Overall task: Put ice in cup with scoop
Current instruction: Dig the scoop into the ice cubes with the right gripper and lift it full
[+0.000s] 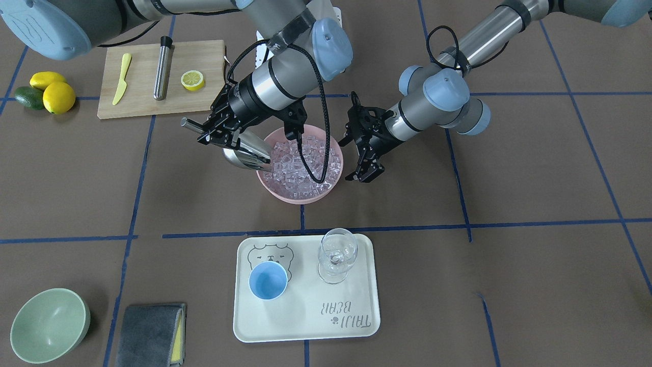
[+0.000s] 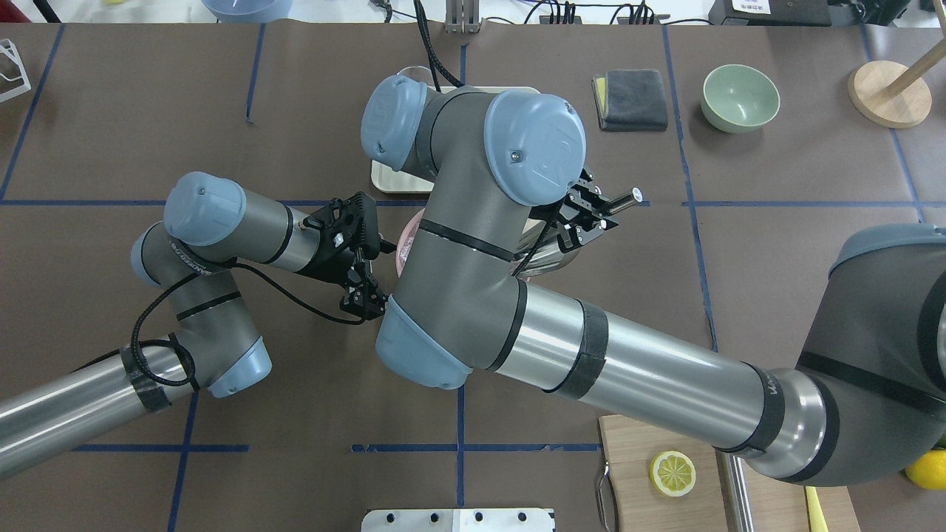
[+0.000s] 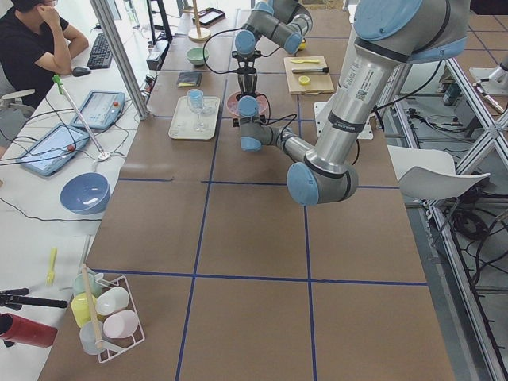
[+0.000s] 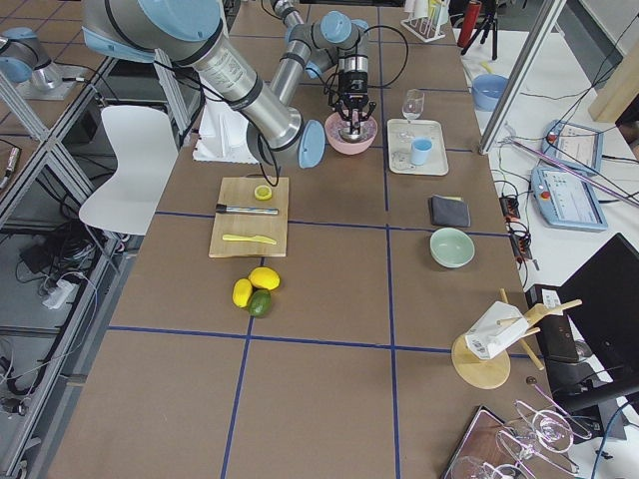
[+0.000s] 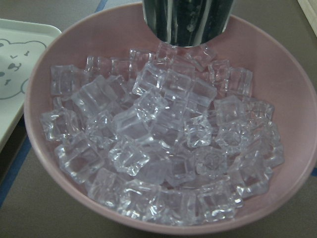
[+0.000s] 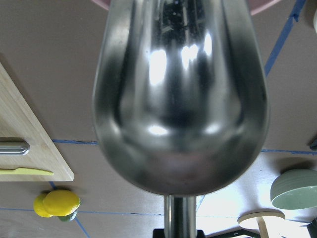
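The ice (image 1: pixel 300 165) fills a pink bowl (image 1: pixel 285 196) at mid-table, and the left wrist view shows the ice (image 5: pixel 163 144) close up. My right gripper (image 1: pixel 224 136) is shut on the thin handle of the steel scoop (image 1: pixel 247 153). The scoop's mouth hovers above the ice at the bowl's edge, and the scoop (image 5: pixel 188 20) enters the left wrist view from the top. My left gripper (image 1: pixel 354 159) stands open beside the bowl's opposite rim, holding nothing. The light-blue cup (image 1: pixel 268 281) stands on a cream tray (image 1: pixel 305 326), nearer the operators' side.
A clear wine glass (image 1: pixel 336 255) shares the tray. A wooden board (image 1: pixel 147 104) carries a yellow knife, a steel cylinder (image 1: pixel 163 69) and a lemon half. Lemons and an avocado (image 1: pixel 48 92) lie beside it. A green bowl (image 1: pixel 48 326) and a grey cloth (image 1: pixel 150 334) sit near the front.
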Robot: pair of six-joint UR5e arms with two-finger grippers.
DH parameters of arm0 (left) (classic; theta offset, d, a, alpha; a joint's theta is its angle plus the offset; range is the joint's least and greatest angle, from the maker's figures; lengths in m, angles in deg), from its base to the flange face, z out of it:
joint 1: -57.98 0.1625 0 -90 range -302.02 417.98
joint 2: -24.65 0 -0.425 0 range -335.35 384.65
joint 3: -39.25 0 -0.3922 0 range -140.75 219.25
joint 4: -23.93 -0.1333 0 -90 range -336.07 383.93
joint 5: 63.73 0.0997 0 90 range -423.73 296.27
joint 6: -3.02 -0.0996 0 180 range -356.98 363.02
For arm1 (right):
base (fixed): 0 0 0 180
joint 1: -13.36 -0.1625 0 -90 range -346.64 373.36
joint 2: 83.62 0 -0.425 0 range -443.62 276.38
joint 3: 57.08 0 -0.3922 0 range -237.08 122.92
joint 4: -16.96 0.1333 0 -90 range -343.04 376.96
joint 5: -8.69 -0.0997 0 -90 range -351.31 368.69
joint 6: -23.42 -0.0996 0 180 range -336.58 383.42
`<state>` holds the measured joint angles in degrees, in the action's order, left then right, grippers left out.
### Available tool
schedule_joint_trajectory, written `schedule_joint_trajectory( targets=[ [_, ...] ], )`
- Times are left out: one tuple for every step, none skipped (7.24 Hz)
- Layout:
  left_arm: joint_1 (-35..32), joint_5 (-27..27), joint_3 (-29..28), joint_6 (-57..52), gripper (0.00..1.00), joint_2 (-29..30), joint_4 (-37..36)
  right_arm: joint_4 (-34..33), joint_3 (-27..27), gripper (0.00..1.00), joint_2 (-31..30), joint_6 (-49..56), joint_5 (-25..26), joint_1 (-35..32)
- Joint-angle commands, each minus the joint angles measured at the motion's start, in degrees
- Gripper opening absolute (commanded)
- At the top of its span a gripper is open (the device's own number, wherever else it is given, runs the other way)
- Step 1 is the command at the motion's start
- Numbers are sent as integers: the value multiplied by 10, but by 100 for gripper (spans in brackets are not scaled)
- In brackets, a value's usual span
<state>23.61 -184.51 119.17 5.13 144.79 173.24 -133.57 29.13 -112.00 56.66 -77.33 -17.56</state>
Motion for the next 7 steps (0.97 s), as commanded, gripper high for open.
schedule_joint_trajectory(
  targets=[
    [0, -1, 0, 0, 100, 2, 2, 13, -12, 0, 0, 0, 9, 9],
    [0, -1, 0, 0, 100, 2, 2, 14, -15, 0, 2, -1, 9, 12],
    [0, -1, 0, 0, 100, 2, 3, 14, -16, 0, 3, -2, 9, 13],
    [0, -1, 0, -1, 100, 2, 8, 33, -18, 0, 1, -4, 9, 14],
    [0, -1, 0, 0, 100, 2, 14, 51, -35, 0, 2, -5, 9, 15],
    [0, -1, 0, -1, 100, 2, 14, 59, -38, 0, 2, -5, 9, 15],
    [0, -1, 0, -1, 100, 2, 14, 60, -37, 0, 2, -5, 9, 15]
  ],
)
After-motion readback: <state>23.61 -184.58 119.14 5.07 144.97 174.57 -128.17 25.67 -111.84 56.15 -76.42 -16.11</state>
